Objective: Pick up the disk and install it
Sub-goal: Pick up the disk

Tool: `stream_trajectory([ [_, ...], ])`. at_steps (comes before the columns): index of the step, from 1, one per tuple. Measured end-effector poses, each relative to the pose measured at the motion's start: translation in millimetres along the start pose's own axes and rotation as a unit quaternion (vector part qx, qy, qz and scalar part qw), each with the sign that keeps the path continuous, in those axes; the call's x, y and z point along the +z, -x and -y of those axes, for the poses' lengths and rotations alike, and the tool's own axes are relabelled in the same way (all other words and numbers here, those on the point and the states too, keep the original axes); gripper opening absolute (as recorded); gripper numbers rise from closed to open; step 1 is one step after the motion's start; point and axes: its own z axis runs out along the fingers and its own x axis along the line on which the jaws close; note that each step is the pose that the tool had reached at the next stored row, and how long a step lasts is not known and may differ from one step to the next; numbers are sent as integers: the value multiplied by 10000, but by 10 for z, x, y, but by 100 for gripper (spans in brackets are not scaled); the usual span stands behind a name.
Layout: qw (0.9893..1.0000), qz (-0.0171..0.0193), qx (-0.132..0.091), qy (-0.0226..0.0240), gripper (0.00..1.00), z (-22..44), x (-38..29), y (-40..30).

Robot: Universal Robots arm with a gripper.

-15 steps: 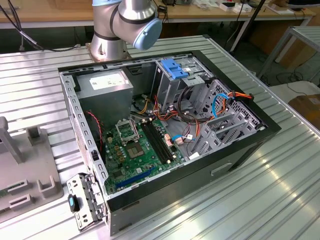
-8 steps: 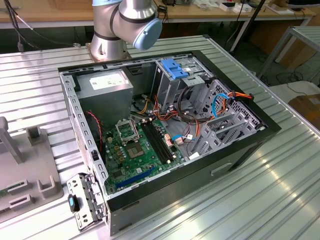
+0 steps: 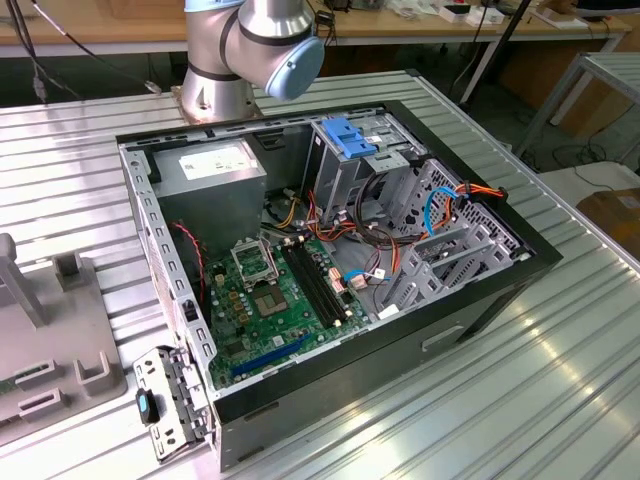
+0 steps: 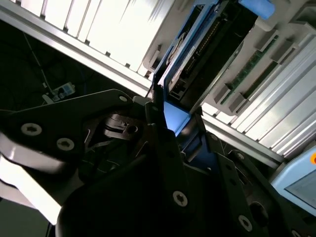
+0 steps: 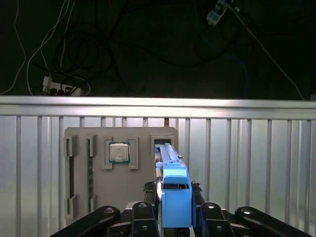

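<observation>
The disk (image 5: 176,200) stands on edge with its bright blue carrier rail facing the first wrist view, its far end at a slot of the grey holder plate (image 5: 118,177). My gripper (image 5: 176,191) straddles it, with a black finger (image 5: 150,207) pressed on each side of the blue rail, so it is shut on the disk. In the second wrist view the blue rail of the disk (image 4: 174,114) sits between the fingertips of the gripper (image 4: 177,129), and the disk's dark body runs away toward the holder.
The holder plate also carries a processor chip (image 5: 119,152) and a memory stick (image 5: 90,170). The open computer case (image 3: 330,250) lies on the ribbed metal table (image 3: 560,380), with a blue-topped drive cage (image 3: 352,135), cables and a motherboard (image 3: 280,290) inside. The arm's base (image 3: 240,50) stands behind the case.
</observation>
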Motion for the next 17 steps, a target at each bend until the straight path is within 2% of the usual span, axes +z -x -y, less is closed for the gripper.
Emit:
stream_trajectory([
  [17, 10000, 0, 0, -1, 36, -2, -216, 2],
])
